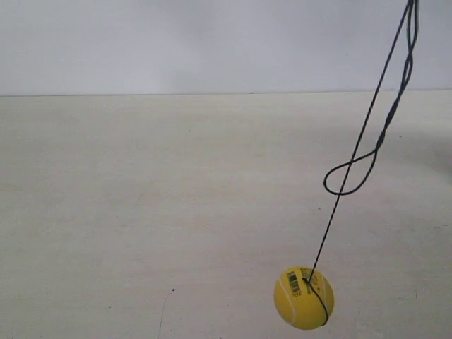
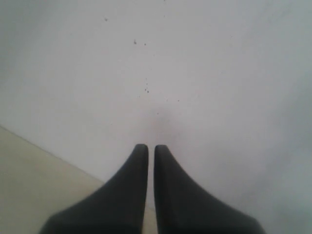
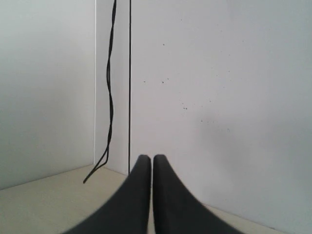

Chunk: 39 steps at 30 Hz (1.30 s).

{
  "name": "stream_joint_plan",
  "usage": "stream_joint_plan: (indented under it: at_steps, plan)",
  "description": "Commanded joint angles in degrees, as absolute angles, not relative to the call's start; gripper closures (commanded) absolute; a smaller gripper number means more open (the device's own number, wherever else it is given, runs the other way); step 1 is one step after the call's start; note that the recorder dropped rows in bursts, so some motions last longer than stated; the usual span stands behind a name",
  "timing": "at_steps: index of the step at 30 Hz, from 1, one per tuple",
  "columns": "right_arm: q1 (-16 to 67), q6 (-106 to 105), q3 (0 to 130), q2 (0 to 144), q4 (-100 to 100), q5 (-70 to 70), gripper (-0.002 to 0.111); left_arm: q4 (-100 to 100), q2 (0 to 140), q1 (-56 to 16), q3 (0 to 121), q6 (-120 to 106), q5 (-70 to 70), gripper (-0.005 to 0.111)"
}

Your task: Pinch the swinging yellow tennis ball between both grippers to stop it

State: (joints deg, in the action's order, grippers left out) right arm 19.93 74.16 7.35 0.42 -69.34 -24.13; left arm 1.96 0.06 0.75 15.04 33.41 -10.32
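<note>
One pale table point(image 1: 141, 212) fills most of the exterior view, with a white wall point(image 1: 212, 42) behind it. Low down, a little left of the middle, the tabletop carries a small dark mark point(image 1: 173, 289). Farther right, close to the bottom edge, is the yellow ball point(image 1: 304, 298). It has a white seam and a black barcode sticker point(image 1: 292, 282) on its upper face. A thin dark string point(image 1: 360, 134) is fastened at the ball's top and runs taut on a slant up to the top right corner. A second, slack strand winds beside it and ends about halfway down in a loop point(image 1: 351, 176) that crosses the taut line. Whether the ball touches the table or hangs just clear of it cannot be told.

In the left wrist view, the left gripper point(image 2: 151, 147) has its two black tapered jaws clenched, with only a narrow slit between them and nothing in it. Ahead of the tips is white wall dotted with a few dark specks, with a wedge of cream table to one side.

In the right wrist view, the right gripper point(image 3: 147, 157) is likewise clenched on nothing, its jaws parted by a thin slit. Beyond its tips hang a straight strand and a wavy strand of the string, near a corner where two white walls meet.
</note>
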Motion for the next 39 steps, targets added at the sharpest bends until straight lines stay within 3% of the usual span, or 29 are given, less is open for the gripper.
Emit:
stream_joint_plan:
  at_steps: [1,16,23,39]
  plan:
    - [20.02,74.43,7.41,0.00,-69.15,-24.17,0.108,2.56,0.00,0.97,11.39,33.38,-10.38,0.102]
    - [20.02,74.43,7.41,0.00,-69.15,-25.40,0.108,2.34,0.00,0.97,0.00,33.38,-10.38,0.102]
    - [20.02,74.43,7.41,0.00,-69.15,-25.40,0.108,2.34,0.00,0.97,0.00,33.38,-16.80,0.102]
    - [20.02,74.43,7.41,0.00,-69.15,-25.40,0.108,2.34,0.00,0.97,0.00,33.38,-16.92,0.102]
